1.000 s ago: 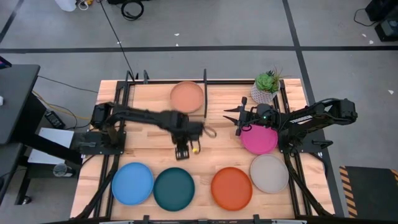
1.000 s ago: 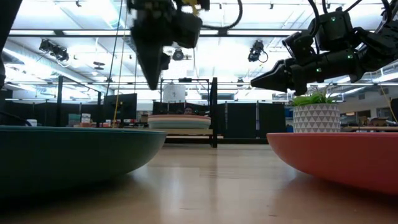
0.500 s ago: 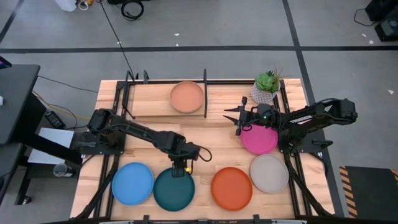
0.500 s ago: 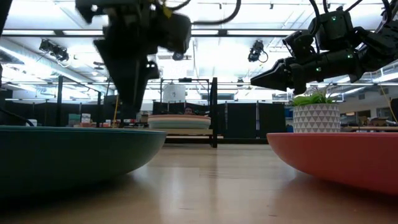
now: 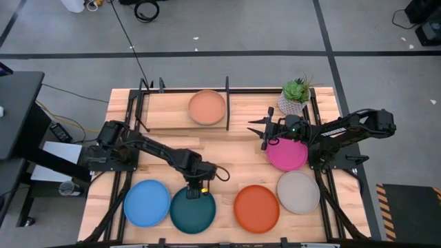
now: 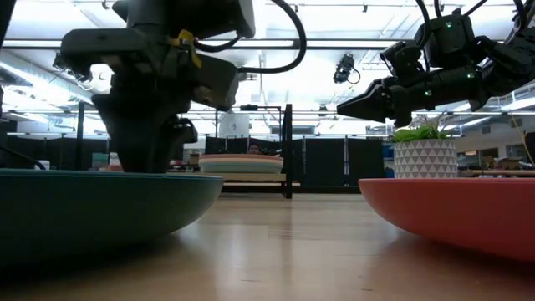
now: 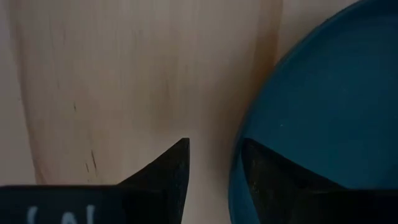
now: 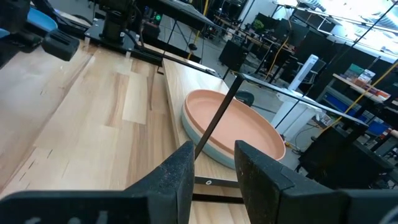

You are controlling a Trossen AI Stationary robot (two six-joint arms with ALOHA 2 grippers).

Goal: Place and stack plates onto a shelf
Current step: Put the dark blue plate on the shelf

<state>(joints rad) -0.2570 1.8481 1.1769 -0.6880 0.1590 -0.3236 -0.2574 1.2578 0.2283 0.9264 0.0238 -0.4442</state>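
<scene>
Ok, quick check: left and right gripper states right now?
Left gripper: open, fingers straddling the rim of the dark teal plate, not yet gripping.
Right gripper: open, empty, held above the table near the magenta plate.

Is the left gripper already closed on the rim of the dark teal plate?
No: the left gripper stands open over the dark teal plate, one finger on each side of its rim.

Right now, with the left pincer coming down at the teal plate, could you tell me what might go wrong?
1. The left pincer is open and straddles the dark teal plate's rim; a shallow bite could let the plate slip.
2. The bright blue plate lies close beside it, so a tilted lift might knock it.
3. The shelf already holds the peach plate; a stacked plate could land off-centre.
</scene>
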